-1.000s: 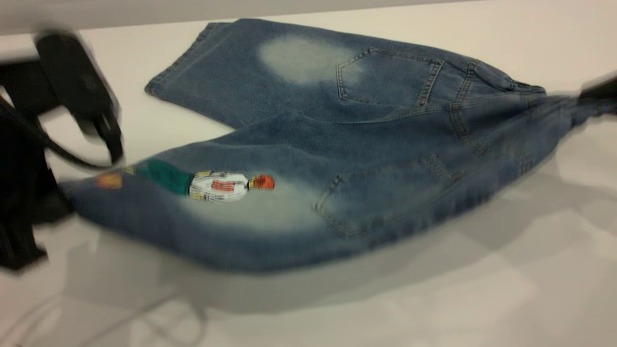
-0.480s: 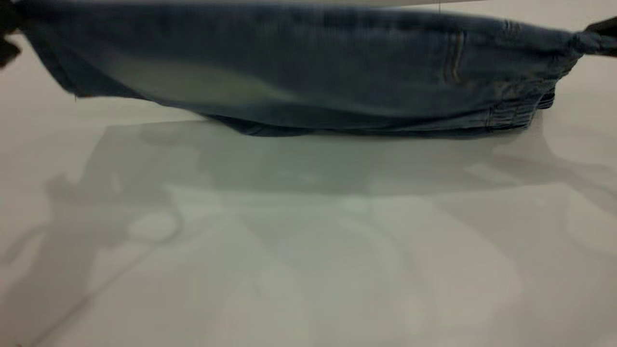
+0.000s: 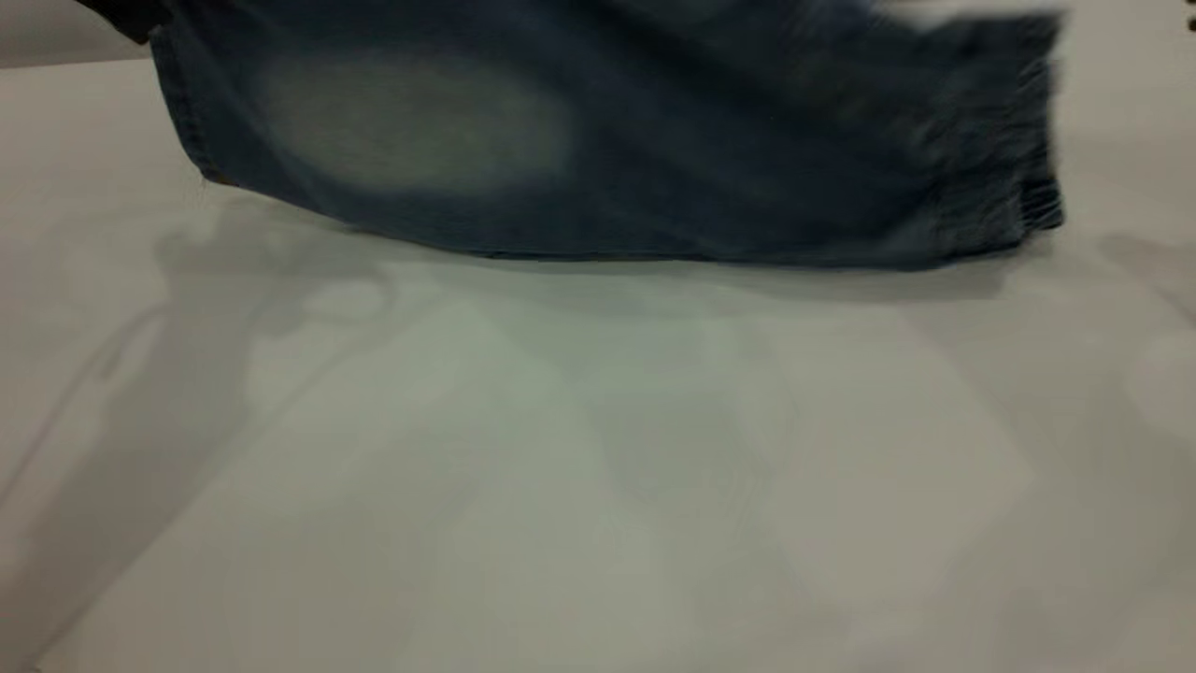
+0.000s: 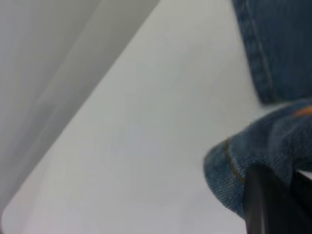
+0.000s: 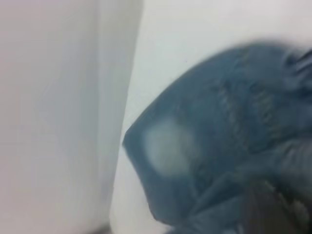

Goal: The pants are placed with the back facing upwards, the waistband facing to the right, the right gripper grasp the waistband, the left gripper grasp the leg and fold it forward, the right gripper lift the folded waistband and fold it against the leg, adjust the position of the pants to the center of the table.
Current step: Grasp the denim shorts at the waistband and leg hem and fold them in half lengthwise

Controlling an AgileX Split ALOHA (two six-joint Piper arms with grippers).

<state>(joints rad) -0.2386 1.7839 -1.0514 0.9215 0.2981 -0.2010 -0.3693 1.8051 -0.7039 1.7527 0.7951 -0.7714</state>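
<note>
The blue denim pants (image 3: pixel 654 140) are held up off the white table (image 3: pixel 598 467) along its far side, but their far leg still lies on it. A pale faded patch (image 3: pixel 411 121) faces me, and the elastic waistband (image 3: pixel 1000 187) is at the right. The player print is hidden. My left gripper (image 3: pixel 126 17) shows as a dark tip at the top left. In the left wrist view it (image 4: pixel 287 195) is shut on the leg's hem (image 4: pixel 229 165). In the right wrist view my right gripper (image 5: pixel 273 204) has bunched waistband cloth (image 5: pixel 229 185) round it.
The table's far edge and a grey wall (image 3: pixel 56 37) lie just behind the pants. Bare white tabletop stretches in front of the pants down to the near edge, crossed only by shadows.
A second ago the printed leg was nearest and already being lifted off the table. Both grippers have since lifted that near side higher and swung it up and away, so the pale patch now faces me.
</note>
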